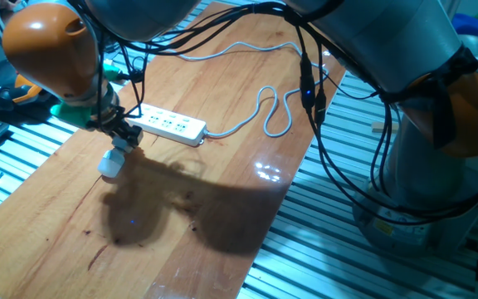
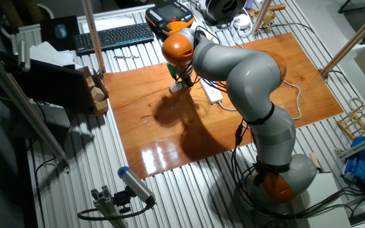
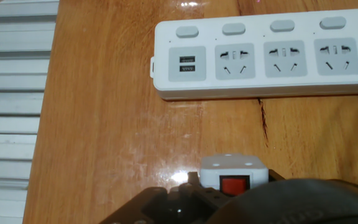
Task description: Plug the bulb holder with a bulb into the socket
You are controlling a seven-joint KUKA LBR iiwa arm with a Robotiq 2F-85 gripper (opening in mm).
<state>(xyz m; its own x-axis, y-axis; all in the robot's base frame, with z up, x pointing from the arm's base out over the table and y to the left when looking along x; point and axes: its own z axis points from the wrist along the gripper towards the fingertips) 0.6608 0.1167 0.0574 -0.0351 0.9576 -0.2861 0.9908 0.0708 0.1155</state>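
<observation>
The socket (image 1: pixel 168 126) is a long white power strip lying on the wooden board, with its grey cord (image 1: pixel 268 112) looping to the right. In the hand view the socket (image 3: pixel 266 56) fills the top, showing a USB panel and three outlets. My gripper (image 1: pixel 123 134) is shut on the bulb holder (image 1: pixel 112 162), whose white bulb end hangs down just left of the strip's end, above the board. In the hand view the bulb holder (image 3: pixel 232 177) shows its red switch between my dark fingers, in front of the strip. The other fixed view shows my gripper (image 2: pixel 181 81) beside the socket (image 2: pixel 213 94).
The wooden board (image 1: pixel 222 216) lies on a slatted metal table (image 1: pixel 322 249). Black cables (image 1: pixel 314 100) hang from the arm over the board's right side. A keyboard (image 2: pixel 113 37), a teach pendant (image 2: pixel 170 14) and a wooden block (image 2: pixel 97 95) stand beyond the board.
</observation>
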